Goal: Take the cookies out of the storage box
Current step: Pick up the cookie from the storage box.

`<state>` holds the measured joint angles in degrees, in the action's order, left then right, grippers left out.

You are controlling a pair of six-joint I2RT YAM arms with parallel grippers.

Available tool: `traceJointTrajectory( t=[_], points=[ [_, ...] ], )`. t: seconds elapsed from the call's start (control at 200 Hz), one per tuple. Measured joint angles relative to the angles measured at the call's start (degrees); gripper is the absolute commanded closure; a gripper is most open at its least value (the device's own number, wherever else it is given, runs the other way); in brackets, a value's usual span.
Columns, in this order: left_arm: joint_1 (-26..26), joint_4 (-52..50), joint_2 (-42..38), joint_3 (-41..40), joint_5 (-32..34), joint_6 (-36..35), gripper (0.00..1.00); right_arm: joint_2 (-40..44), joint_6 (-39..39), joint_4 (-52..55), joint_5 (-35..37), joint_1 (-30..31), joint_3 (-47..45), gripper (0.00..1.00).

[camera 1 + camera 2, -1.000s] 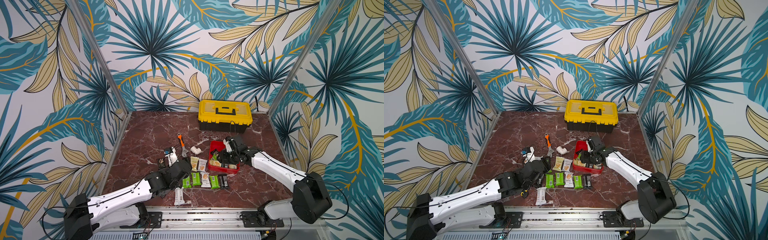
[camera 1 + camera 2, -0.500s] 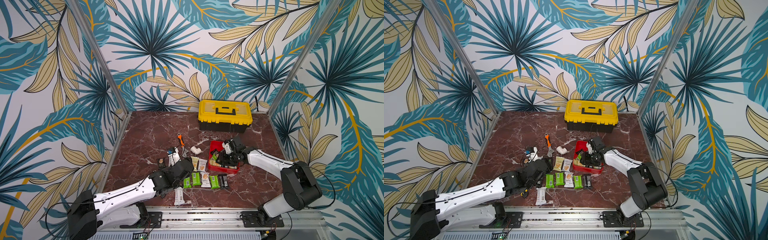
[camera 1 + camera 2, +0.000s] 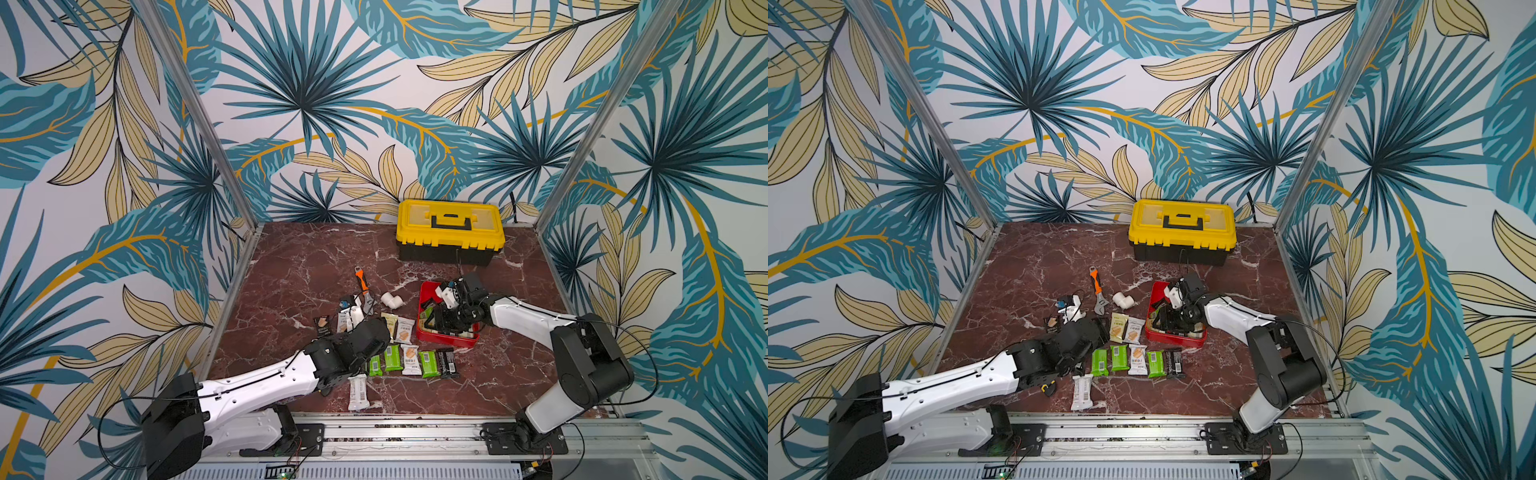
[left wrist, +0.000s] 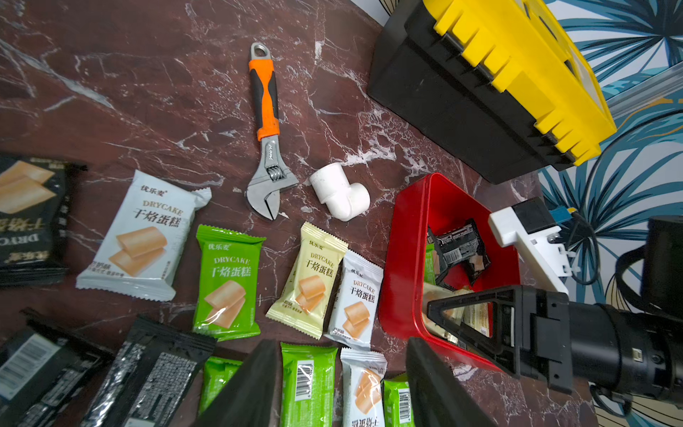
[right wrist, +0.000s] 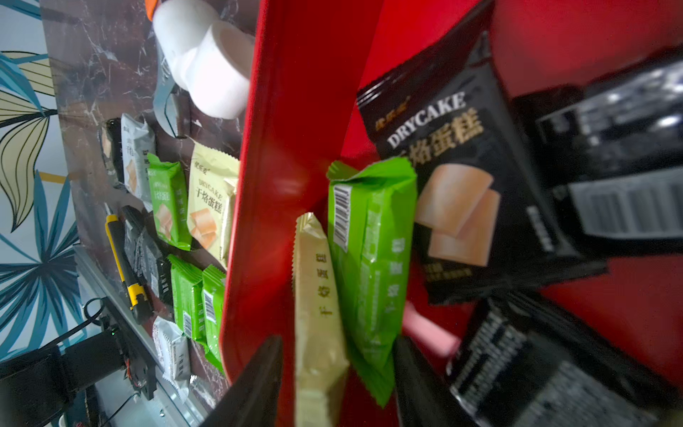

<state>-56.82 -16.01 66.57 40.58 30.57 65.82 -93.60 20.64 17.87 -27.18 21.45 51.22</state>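
The red storage box (image 3: pixel 446 343) sits right of centre in both top views, with several cookies inside. My right gripper (image 5: pixel 338 340) reaches into it, open. A cream packet (image 5: pixel 318 295) and a green packet (image 5: pixel 373 251) stand on edge between its fingers; a gap shows beside the cream one. Black packets (image 5: pixel 454 177) lie further in. My left gripper (image 4: pixel 342 344) hovers open and empty over a row of green and white cookies (image 3: pixel 409 355) on the table. More cookies (image 4: pixel 227 281) lie beside the box's wall (image 4: pixel 403 258).
A yellow-and-black toolbox (image 3: pixel 451 230) stands at the back. An orange-handled wrench (image 3: pixel 362 284) and a white pipe elbow (image 3: pixel 392 300) lie left of the box. A yellow utility knife (image 3: pixel 1048 388) and a white packet (image 3: pixel 358 390) lie near the front rail.
The right arm's elbow has swung in toward the middle while its gripper stayed in the box, jaws slightly narrower. The left gripper has edged toward the box.
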Motion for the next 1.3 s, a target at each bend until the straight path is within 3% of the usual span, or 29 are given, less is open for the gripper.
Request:
traceJointTrajectory(
  t=[0.23,0.556,1.297],
  points=[
    [0.2,0.0,0.3,0.6,-0.2,0.0,0.4,-1.9,-0.4,-0.1,-1.7,0.0,1.2,0.53],
    [0.3,0.0,0.3,0.7,-0.3,0.0,0.4,1.2,-0.6,2.6,4.7,0.0,3.5,0.53],
    [0.4,0.0,1.1,0.7,-1.2,0.0,0.4,-3.2,-0.2,-0.1,0.0,0.0,3.4,0.61]
  ],
)
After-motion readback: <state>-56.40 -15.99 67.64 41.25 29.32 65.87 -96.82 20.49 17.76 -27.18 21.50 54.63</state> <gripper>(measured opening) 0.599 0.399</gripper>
